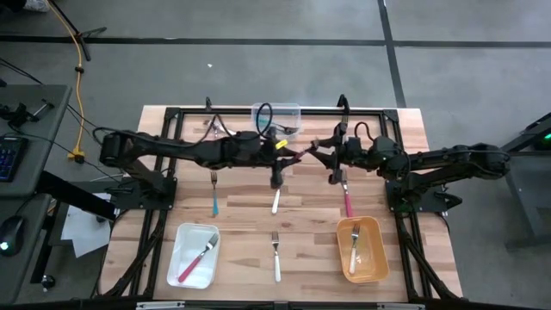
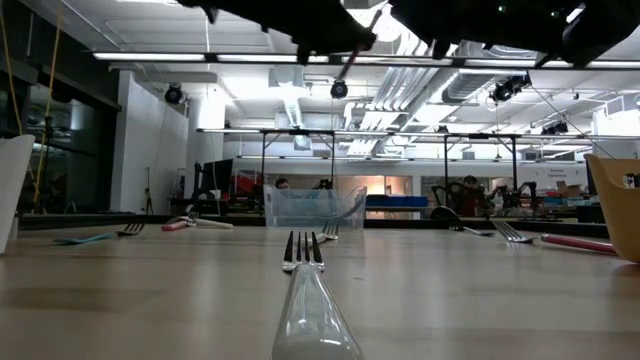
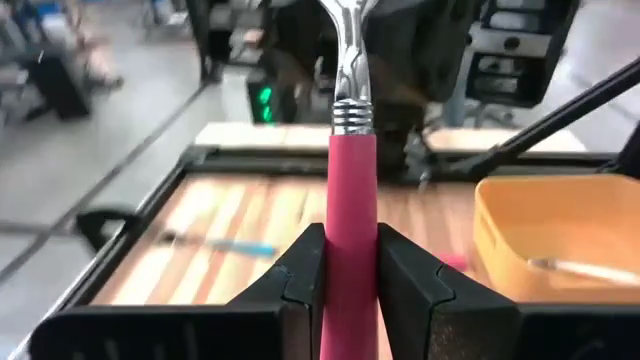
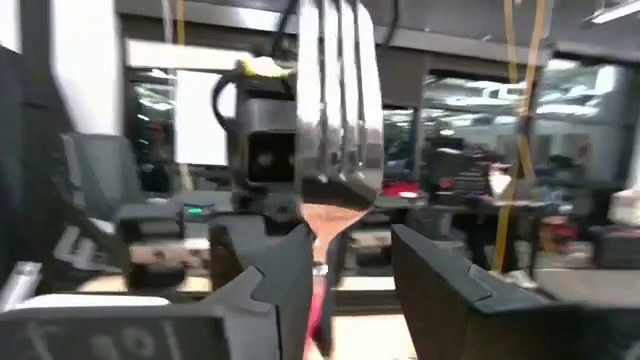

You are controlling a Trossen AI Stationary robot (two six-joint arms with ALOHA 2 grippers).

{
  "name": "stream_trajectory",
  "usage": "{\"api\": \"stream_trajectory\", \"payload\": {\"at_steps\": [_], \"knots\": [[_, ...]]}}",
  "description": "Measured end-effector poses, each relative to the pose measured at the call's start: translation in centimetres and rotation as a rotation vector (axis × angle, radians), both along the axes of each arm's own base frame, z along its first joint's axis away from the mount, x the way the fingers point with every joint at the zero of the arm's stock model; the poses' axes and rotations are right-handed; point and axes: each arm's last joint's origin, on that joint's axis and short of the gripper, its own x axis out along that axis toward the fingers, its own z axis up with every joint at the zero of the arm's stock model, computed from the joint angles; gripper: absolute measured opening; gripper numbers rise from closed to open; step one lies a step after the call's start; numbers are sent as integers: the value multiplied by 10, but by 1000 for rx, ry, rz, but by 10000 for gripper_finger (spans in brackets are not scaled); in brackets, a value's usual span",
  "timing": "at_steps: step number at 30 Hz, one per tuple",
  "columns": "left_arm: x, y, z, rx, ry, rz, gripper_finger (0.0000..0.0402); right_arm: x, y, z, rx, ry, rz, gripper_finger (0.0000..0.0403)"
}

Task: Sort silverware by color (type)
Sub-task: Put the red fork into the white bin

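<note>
From above, a pink fork [image 1: 303, 153] hangs between both arms over the table's far middle, apparently a handover so it can join the pink one in the white tray [image 1: 195, 256]. The low view cuts both arms off at the top. The left gripper [image 3: 350, 262] pinches the pink handle; the right gripper [image 4: 345, 262] stands spread around the tines, releasing.

mid-table: both arms meet, blocking; front centre: white fork [image 1: 276, 257] only; bins [image 1: 194, 255] flank
</note>
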Motion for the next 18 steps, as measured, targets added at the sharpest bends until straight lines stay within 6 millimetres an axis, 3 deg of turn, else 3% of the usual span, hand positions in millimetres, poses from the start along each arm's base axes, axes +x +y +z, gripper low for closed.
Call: {"api": "stream_trajectory", "payload": {"at_steps": [4,9,14,18], "knots": [[-23,-8,9,-46,124,10,56,-4,-4,5,-13,-22,-139,126],[-58,-37,13,-178,315,31,56,-7,-6,3,-16,29,-252,99],[-99,-91,6,-343,531,120,56,-8,-7,3,-40,52,-297,41],[-133,-137,3,-517,602,211,56,-8,-7,2,-54,57,-298,5]]}}
